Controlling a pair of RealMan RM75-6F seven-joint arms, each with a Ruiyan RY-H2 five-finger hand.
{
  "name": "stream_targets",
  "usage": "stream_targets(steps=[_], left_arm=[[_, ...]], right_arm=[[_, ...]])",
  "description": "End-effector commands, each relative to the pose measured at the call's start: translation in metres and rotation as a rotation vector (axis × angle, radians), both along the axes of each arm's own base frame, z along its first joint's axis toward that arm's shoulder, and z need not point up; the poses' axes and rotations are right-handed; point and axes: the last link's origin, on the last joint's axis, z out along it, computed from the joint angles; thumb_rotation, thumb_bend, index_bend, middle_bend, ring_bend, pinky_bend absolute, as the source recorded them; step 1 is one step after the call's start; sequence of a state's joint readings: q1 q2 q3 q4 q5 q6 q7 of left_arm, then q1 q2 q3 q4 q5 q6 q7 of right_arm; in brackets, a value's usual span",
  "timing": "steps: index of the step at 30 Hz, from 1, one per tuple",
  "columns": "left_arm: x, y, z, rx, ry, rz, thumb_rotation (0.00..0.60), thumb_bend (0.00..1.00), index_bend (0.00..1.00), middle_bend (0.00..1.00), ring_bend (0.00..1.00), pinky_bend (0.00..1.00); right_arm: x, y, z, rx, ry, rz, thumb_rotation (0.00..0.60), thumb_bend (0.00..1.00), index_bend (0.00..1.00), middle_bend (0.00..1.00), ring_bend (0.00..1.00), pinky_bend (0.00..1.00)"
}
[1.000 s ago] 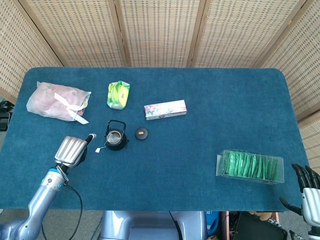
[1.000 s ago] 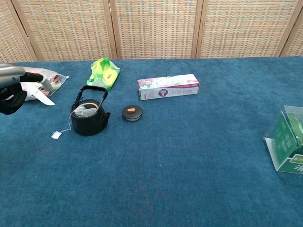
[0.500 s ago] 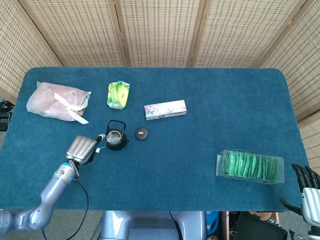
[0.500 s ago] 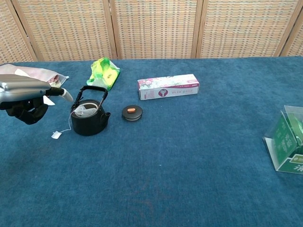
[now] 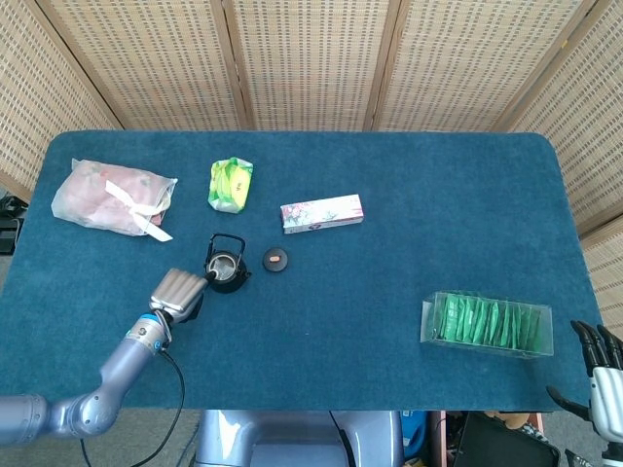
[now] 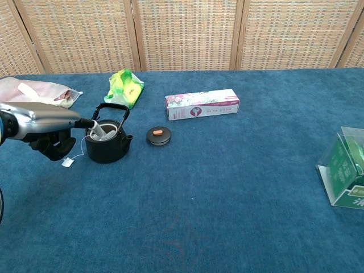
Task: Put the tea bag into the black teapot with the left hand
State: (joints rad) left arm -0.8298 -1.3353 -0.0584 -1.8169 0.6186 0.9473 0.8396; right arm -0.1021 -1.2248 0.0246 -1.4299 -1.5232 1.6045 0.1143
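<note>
The black teapot [image 5: 224,269] [image 6: 108,142] stands upright at the left of the blue table, lid off and handle raised. The white tea bag [image 6: 102,132] lies inside its opening. A string runs over the rim down to a paper tag [image 6: 67,162] on the cloth. My left hand [image 5: 180,291] [image 6: 50,129] is just left of the pot, its fingers curled under with nothing in them. One fingertip [image 6: 94,123] reaches over the rim. My right hand [image 5: 601,367] hangs at the table's near right corner, fingers spread and empty.
The teapot's lid [image 5: 276,259] [image 6: 158,135] lies just right of the pot. A flowered box [image 5: 322,213], a green-yellow packet [image 5: 231,183] and a pink bag [image 5: 112,196] sit farther back. A clear box of green sachets [image 5: 487,323] stands at the near right.
My left hand has moved a little to the right, from just short of the teapot to right beside it, a fingertip now over the rim. The right hand stays still.
</note>
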Motion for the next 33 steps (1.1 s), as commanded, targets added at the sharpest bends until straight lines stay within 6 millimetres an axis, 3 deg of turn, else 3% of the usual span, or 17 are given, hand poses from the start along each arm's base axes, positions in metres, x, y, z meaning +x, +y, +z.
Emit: stream_targets(steps=[1, 11, 20, 27, 33], left_arm=[[0.0, 0.002, -0.003, -0.002, 0.008, 0.006, 0.6, 0.82, 0.12, 0.89, 0.84, 0.74], [-0.004, 0.005, -0.006, 0.005, 0.02, 0.029, 0.6, 0.82, 0.12, 0.89, 0.84, 0.74], [-0.002, -0.002, 0.013, 0.116, -0.108, -0.012, 0.6, 0.82, 0.12, 0.81, 0.8, 0.73], [-0.011, -0.019, 0.036, 0.233, -0.228, -0.035, 0.6, 0.79, 0.12, 0.6, 0.59, 0.69], [-0.029, -0.04, 0.054, 0.334, -0.301, -0.035, 0.6, 0.63, 0.09, 0.31, 0.28, 0.42]], right_arm=[[-0.001, 0.001, 0.0, -0.002, 0.0, -0.003, 0.6, 0.01, 0.12, 0.2, 0.08, 0.16], [-0.001, 0.001, 0.0, -0.001, -0.001, -0.006, 0.6, 0.01, 0.12, 0.2, 0.08, 0.16], [-0.001, 0.0, 0.001, -0.002, 0.002, -0.003, 0.6, 0.01, 0.12, 0.2, 0.08, 0.16], [0.001, -0.001, 0.002, -0.004, 0.004, 0.007, 0.6, 0.01, 0.12, 0.2, 0.08, 0.16], [0.003, -0.004, 0.001, 0.002, 0.004, 0.024, 0.6, 0.01, 0.12, 0.2, 0.08, 0.16]])
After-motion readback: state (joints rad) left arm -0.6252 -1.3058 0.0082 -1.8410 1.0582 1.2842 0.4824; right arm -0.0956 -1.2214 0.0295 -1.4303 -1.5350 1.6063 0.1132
